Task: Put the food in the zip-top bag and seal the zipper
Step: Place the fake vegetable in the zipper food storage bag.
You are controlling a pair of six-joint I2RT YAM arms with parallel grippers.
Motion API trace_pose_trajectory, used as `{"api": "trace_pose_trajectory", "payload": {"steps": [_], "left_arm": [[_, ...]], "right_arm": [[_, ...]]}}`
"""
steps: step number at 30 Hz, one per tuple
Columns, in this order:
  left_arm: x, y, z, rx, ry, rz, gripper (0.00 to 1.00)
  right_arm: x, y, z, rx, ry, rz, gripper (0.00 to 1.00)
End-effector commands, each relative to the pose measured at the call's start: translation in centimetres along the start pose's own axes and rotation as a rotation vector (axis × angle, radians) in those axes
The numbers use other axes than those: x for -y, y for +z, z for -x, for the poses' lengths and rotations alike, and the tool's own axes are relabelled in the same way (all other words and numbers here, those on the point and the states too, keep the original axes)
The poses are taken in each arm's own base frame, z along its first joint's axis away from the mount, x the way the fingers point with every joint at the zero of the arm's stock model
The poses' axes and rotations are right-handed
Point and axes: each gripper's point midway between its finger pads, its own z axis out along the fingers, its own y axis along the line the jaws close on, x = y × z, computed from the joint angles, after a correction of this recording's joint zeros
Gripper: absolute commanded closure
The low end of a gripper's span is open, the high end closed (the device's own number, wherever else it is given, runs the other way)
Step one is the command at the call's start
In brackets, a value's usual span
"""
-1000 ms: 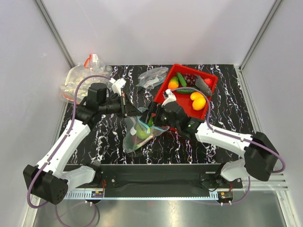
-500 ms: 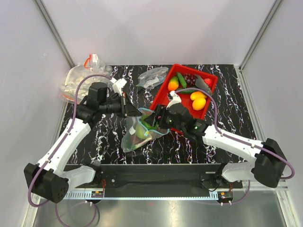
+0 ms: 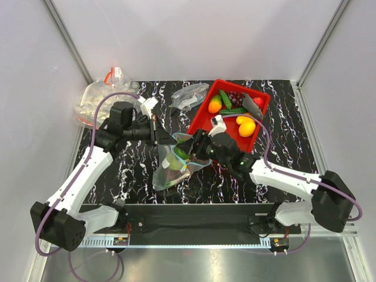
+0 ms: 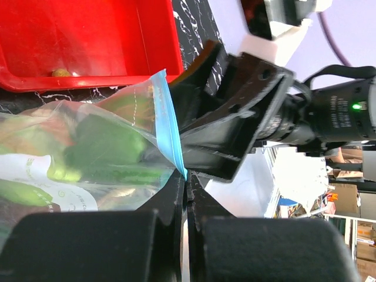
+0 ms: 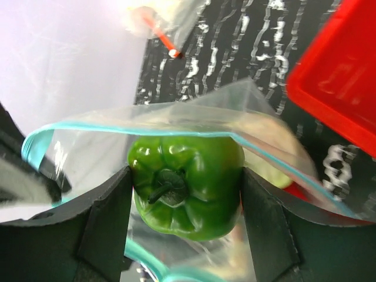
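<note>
The loading step is in hand, by my reading: the right claw grasps the green bell pepper stem-end toward its camera, a finger pressed to each flank, and holds it right at the mouth of the zip-top bag. The pepper sits just under the teal zipper, which arches over it from 9 to 3 o'clock in the wrist view, so the fruit looks to be on the threshold and not yet deep inside. The left claw is clenched on the zipper's corner, pinching the blue strip between closed fingers and holding that edge up off the tabletop. From above, the bag lies at the middle of the tabletop with its mouth toward 1 o'clock, the left claw at its 11 o'clock and the right claw at its 2 o'clock; the red tray stands beyond at 1 o'clock. A lime-green fruit shows through the film lower in the bag. The next move probably calls for pushing the pepper past the strip, letting go and backing out without dragging the floppy lip along; the zipper remains unsealed, with pressing it closed along its width yet to come.
</note>
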Motion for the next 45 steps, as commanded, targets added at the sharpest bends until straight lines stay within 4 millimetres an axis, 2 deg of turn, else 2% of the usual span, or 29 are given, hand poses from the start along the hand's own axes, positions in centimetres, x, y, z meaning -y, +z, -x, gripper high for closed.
{"api": "trace_pose_trajectory", "payload": {"steps": [1, 6, 7, 8, 10, 13, 15, 16, 17, 19, 21, 24, 25, 26, 30, 32, 33, 34, 36, 37, 38, 40, 42, 43, 45], "left_arm": [[2.8, -0.7, 1.4, 0.032, 0.071, -0.092, 1.0], [3.1, -0.9, 1.3, 0.027, 0.068, -0.111, 1.0], [3.2, -0.8, 1.3, 0.024, 0.066, -0.117, 1.0], [3.4, -0.8, 1.3, 0.024, 0.066, -0.126, 1.0], [3.5, -0.8, 1.2, 0.017, 0.064, -0.139, 1.0], [3.4, -0.7, 1.2, 0.012, 0.061, -0.139, 1.0], [3.5, -0.7, 1.2, 0.011, 0.063, -0.144, 1.0], [3.5, -0.7, 1.3, 0.015, 0.067, -0.143, 1.0], [3.6, -0.8, 1.2, 0.015, 0.07, -0.143, 1.0], [3.4, -0.9, 1.4, 0.024, 0.071, -0.135, 1.0], [3.2, -1.0, 1.5, 0.03, 0.071, -0.126, 1.0], [2.6, -1.0, 1.6, 0.04, 0.067, -0.11, 1.0], [2.5, -1.1, 1.7, 0.045, 0.065, -0.103, 1.0], [2.4, -1.1, 1.8, 0.049, 0.068, -0.098, 1.0], [1.9, -1.6, 2.1, 0.073, 0.079, -0.066, 1.0], [1.8, -1.9, 2.2, 0.08, 0.08, -0.062, 1.0], [1.8, -2.0, 2.2, 0.083, 0.079, -0.061, 1.0], [1.7, -1.9, 2.1, 0.082, 0.079, -0.06, 1.0], [1.6, -2.0, 2.1, 0.086, 0.078, -0.056, 1.0], [1.6, -2.1, 2.1, 0.089, 0.077, -0.054, 1.0], [1.5, -2.1, 2.0, 0.089, 0.079, -0.052, 1.0], [1.6, -2.1, 2.0, 0.088, 0.083, -0.052, 1.0], [1.7, -2.2, 2.0, 0.087, 0.084, -0.053, 1.0], [1.6, -2.2, 1.9, 0.087, 0.086, -0.051, 1.0], [1.6, -2.3, 2.0, 0.087, 0.087, -0.049, 1.0]], "right_arm": [[-5.7, 1.0, 1.8, 0.041, 0.068, 0.209, 0.72], [-5.3, 2.6, 1.2, 0.05, 0.1, 0.234, 0.75], [-6.1, 2.6, 1.5, 0.072, 0.109, 0.281, 0.76], [-5.5, 3.3, 0.9, 0.059, 0.118, 0.275, 0.76], [-5.9, 3.9, 0.4, 0.043, 0.135, 0.3, 0.76], [-5.5, 5.0, -0.9, -0.008, 0.153, 0.3, 0.75], [-3.9, 5.7, -1.9, -0.023, 0.156, 0.252, 0.65], [-3.1, 5.9, -2.0, -0.019, 0.144, 0.227, 0.51], [-2.7, 5.7, -2.2, -0.022, 0.136, 0.208, 0.43], [-1.1, 5.7, -2.5, -0.029, 0.095, 0.134, 0.15], [-1.2, 4.9, -1.8, -0.015, 0.066, 0.119, 0.08], [-1.0, 3.3, -0.4, 0.02, -0.017, 0.072, 0.07], [-0.2, 2.8, -0.2, 0.024, -0.037, 0.022, 0.07], [-0.9, 1.9, 0.8, 0.044, -0.05, 0.028, 0.08], [-1.0, -0.6, 2.5, 0.071, -0.124, -0.017, 0.08], [-1.0, -1.7, 2.9, 0.056, -0.146, -0.049, 0.08], [0.1, -2.2, 2.4, 0.025, -0.169, -0.101, 0.08], [-0.1, -2.8, 2.8, 0.03, -0.174, -0.1, 0.1], [-0.1, -3.5, 3.3, 0.039, -0.19, -0.119, 0.16], [0.6, -4.0, 3.1, 0.02, -0.199, -0.152, 0.18], [0.3, -4.4, 3.4, 0.02, -0.208, -0.153, 0.18], [1.8, -4.9, 3.0, -0.016, -0.239, -0.229, 0.2], [2.1, -5.3, 3.3, -0.024, -0.256, -0.267, 0.22], [2.6, -5.3, 3.0, -0.042, -0.266, -0.285, 0.27], [3.0, -5.5, 3.0, -0.045, -0.276, -0.308, 0.31]]}}
